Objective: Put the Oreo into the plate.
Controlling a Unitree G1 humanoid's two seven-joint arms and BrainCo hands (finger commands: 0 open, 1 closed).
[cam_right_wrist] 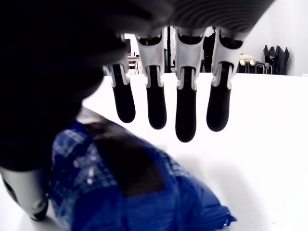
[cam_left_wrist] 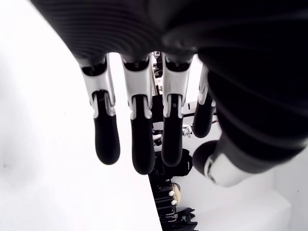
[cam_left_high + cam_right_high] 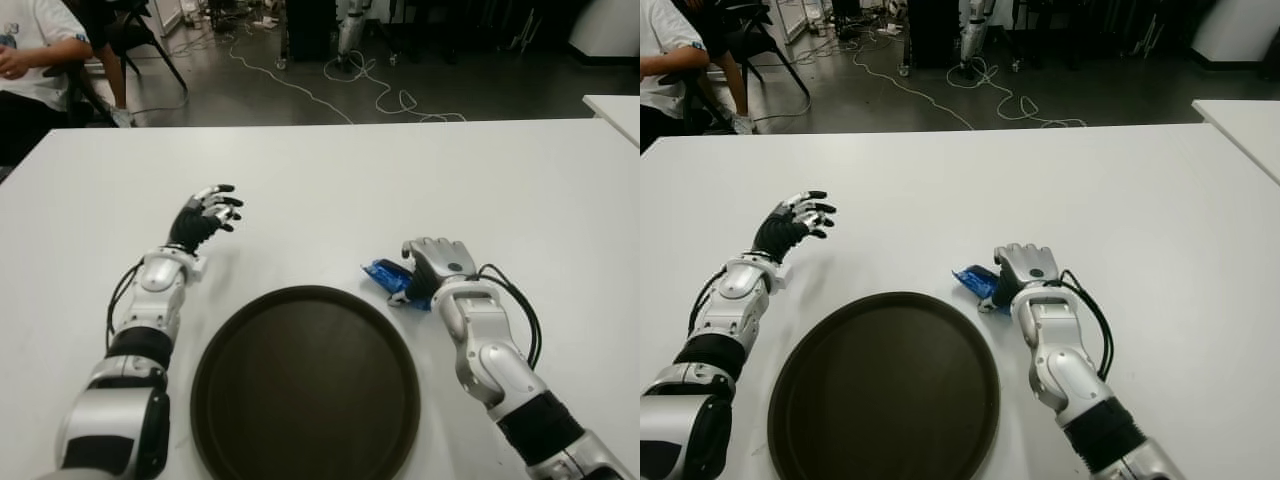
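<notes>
My right robot hand (image 3: 436, 262) hovers with fingers apart over the blue crinkled Oreo packet (image 3: 390, 279) on the white tabletop (image 3: 330, 190). The round dark brown plate (image 3: 305, 385) sits just beside. My left robot hand (image 3: 207, 217) is loosely spread, empty.

The 2 eye views look forward and down from the robot's head onto the white table (image 3: 330, 190), taking in both arms, the dark plate (image 3: 305, 385) nearest the camera and the floor beyond the far edge. They share almost the whole scene, with the right eye's picture shifted slightly sideways. The left wrist view sits very close behind the left hand (image 2: 144, 120), looking along its fingers toward the table edge. The right wrist view sits equally close above the right hand (image 1: 168, 101), facing across the tabletop, with the blue Oreo packet (image 1: 134, 192) filling its near part.
</notes>
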